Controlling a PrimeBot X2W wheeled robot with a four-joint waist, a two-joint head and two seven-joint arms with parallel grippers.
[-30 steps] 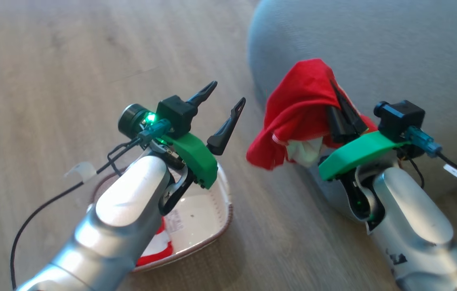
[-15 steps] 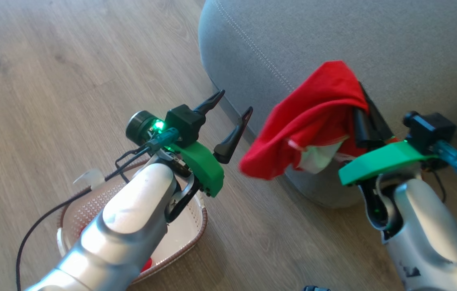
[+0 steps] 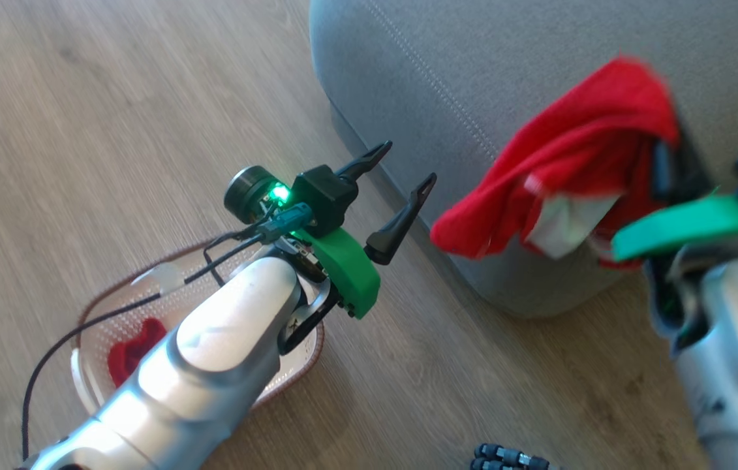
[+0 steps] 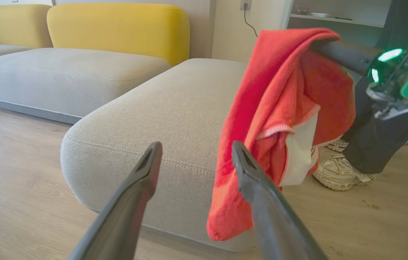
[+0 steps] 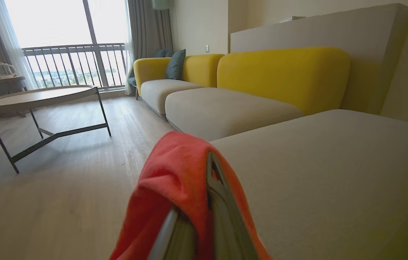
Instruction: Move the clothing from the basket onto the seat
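Overhead, the left gripper is hovering spread-fingered just beyond the basket, which is holding one red piece, while the right gripper is pinching a red garment at the edge of the seat. Left wrist camera: a person's shoe is standing beside the seat. Right wrist camera: open floor is stretching to a round table.

readable text: none | labels, brands: none legible | numbers, signs: none legible
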